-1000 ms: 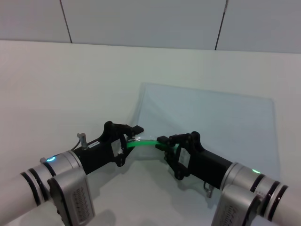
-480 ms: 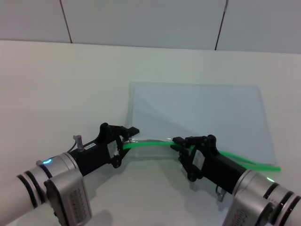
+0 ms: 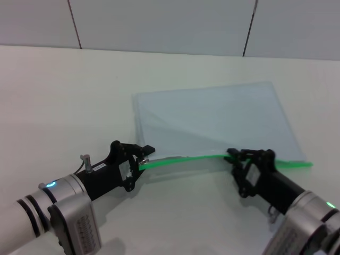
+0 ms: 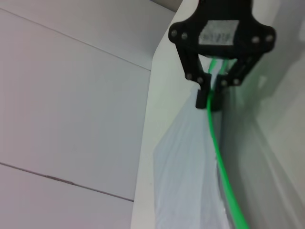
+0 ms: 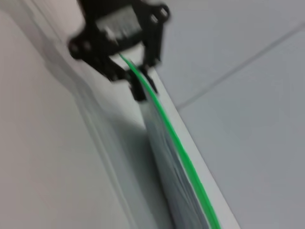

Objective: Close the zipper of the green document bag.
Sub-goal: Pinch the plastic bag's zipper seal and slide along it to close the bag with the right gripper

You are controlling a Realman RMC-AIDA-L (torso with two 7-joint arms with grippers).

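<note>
The green document bag [image 3: 212, 117] lies on the white table, its bright green zipper [image 3: 180, 158] along the raised near edge. My left gripper [image 3: 144, 155] is shut on the zipper's left end. My right gripper [image 3: 234, 155] is shut on the zipper right of its middle, and the slider is hidden between its fingers. A short stretch of green strip [image 3: 292, 164] continues to the bag's right corner. In the left wrist view the zipper [image 4: 219, 157] runs up to the right gripper [image 4: 209, 98]. From the right wrist, the zipper [image 5: 176, 143] leads to the left gripper [image 5: 139, 90].
The white table [image 3: 64, 95] stretches wide to the left and behind the bag. A grey panelled wall [image 3: 159, 21] stands at the table's far edge.
My right gripper has slid to the right along the green zipper, from close to the left gripper to past its middle. The bag has swung and shifted left; the left gripper moved slightly left.
</note>
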